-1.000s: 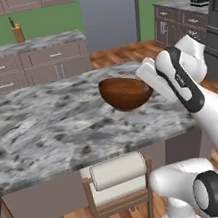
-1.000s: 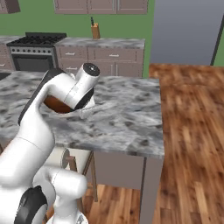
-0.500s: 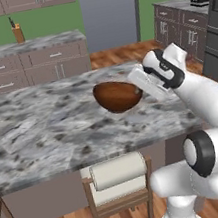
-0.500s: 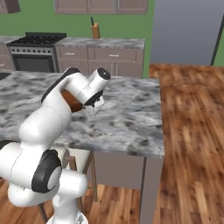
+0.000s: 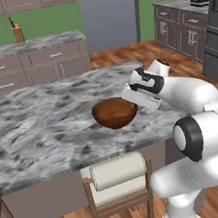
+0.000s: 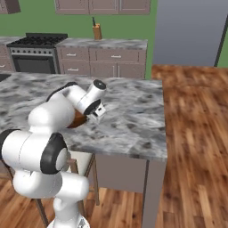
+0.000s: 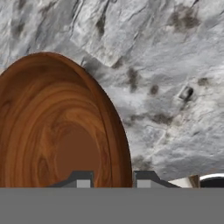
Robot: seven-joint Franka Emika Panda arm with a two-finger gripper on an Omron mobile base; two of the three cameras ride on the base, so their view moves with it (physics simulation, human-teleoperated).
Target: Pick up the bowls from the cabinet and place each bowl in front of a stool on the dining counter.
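Bowl (image 5: 115, 113) lower, over dining counter (image 5: 39, 133)

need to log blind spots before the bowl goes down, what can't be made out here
- Bowl in the right base view: mostly hidden behind the arm.
- Bowl in the hand view: cut off by the left edge.
- Whether the bowl touches the dining counter in the left base view: cannot tell.
- Stool: legs cut off below.

Arm folded fwd, wrist bent sideways; gripper (image 5: 132, 103) clamped on bowl (image 5: 115, 113) rim, one finger inside.
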